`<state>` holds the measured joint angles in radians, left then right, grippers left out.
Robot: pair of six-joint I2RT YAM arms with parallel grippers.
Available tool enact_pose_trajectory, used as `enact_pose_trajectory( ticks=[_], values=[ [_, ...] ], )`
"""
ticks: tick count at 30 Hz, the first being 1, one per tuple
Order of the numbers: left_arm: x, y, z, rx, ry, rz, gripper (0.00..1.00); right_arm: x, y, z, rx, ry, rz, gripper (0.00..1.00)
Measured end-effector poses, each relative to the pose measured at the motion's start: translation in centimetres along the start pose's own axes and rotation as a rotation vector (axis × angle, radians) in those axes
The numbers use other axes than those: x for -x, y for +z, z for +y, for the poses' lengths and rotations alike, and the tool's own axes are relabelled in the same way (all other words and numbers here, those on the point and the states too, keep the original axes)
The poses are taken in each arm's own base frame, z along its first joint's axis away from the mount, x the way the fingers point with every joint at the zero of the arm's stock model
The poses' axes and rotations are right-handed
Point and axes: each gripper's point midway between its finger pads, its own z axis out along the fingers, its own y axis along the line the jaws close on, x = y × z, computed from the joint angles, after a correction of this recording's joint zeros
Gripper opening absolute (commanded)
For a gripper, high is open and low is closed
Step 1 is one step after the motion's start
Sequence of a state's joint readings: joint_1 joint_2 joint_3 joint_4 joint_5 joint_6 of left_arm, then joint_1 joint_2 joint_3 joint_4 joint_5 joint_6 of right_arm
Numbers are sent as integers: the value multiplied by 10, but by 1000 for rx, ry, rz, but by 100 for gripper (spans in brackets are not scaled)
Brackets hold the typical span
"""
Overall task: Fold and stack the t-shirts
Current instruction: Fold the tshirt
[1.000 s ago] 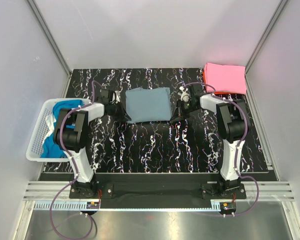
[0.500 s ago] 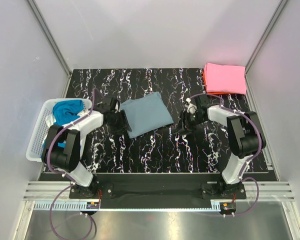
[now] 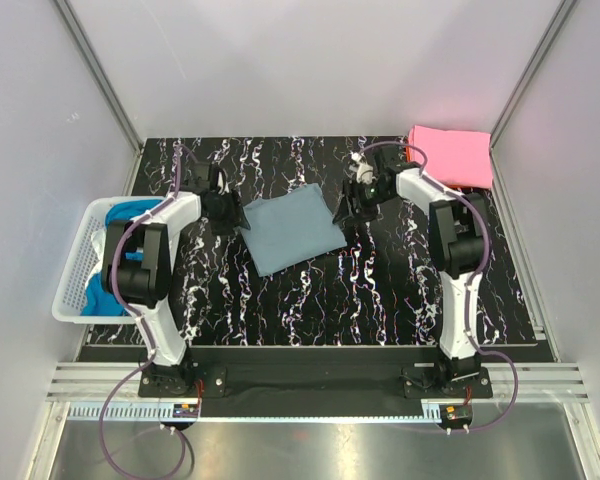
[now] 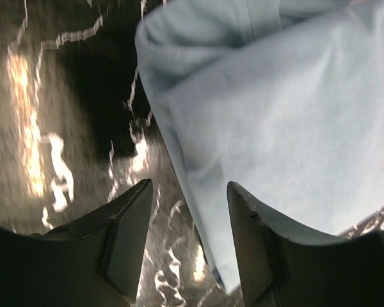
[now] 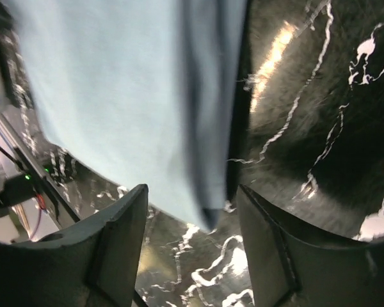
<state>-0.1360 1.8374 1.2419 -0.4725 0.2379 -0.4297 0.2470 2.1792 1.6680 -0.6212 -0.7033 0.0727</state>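
While the folded grey-blue t-shirt (image 3: 292, 225) lies on the surface (image 3: 380, 300), the left hand (image 3: 223, 210) and right hand (image 3: 348, 205) flank it (one each side), both parted, gripping nothing; the pink t-shirt (image 3: 452, 155) sits far right

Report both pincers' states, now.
Left pincer: open, empty, beside the folded grey-blue cloth t-shirt.
Right pincer: open, empty, at that shirt's other edge.

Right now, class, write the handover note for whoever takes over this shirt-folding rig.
Left pincer: open, at the grey-blue shirt's left edge, holding nothing.
Right pincer: open, at its right edge.
Done: grey-blue shirt folded, mid-table; pink shirt folded, far right corner.
Left: probably stack grey-blue on pink; fold the blue shirts in the white basket.
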Motion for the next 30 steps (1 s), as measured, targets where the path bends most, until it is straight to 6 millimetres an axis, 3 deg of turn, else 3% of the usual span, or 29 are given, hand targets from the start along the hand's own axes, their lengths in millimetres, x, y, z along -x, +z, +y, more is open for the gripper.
enact_pose_trajectory(
  ticks=[4,7,8,11,12,15,17,18,19,20,21,25,27,30],
  values=[
    [20,14,-3,-1,32,-9,52,-18,16,-15,11,15,81,58],
    [40,23,-8,-10,63,-33,44,-31,19,-15,36,20,104,45],
    [45,25,-10,-13,71,-40,32,-35,19,-14,42,24,110,36],
    [57,31,-12,-17,92,-54,19,-49,19,-13,53,36,121,22],
    [59,34,-13,-18,96,-55,14,-53,19,-12,55,44,125,12],
    [65,41,-14,-19,103,-53,11,-61,20,-13,55,55,122,1],
    [68,45,-14,-22,104,-52,13,-65,21,-13,55,62,119,3],
    [69,46,-15,-25,104,-50,20,-67,20,-12,55,67,117,7],
    [69,47,-16,-31,106,-47,43,-69,19,-11,53,70,112,25],
    [69,48,-17,-39,112,-45,49,-73,17,-10,48,80,112,35],
    [70,49,-18,-45,111,-43,50,-75,14,-10,35,84,110,43],
    [75,45,-26,-94,104,-46,54,-72,2,-7,-12,72,83,55],
    [80,41,-31,-121,103,-52,54,-58,-3,-3,-22,51,53,57],
    [91,35,-38,-162,108,-74,53,-20,-12,7,-28,-9,-16,61]
  ],
)
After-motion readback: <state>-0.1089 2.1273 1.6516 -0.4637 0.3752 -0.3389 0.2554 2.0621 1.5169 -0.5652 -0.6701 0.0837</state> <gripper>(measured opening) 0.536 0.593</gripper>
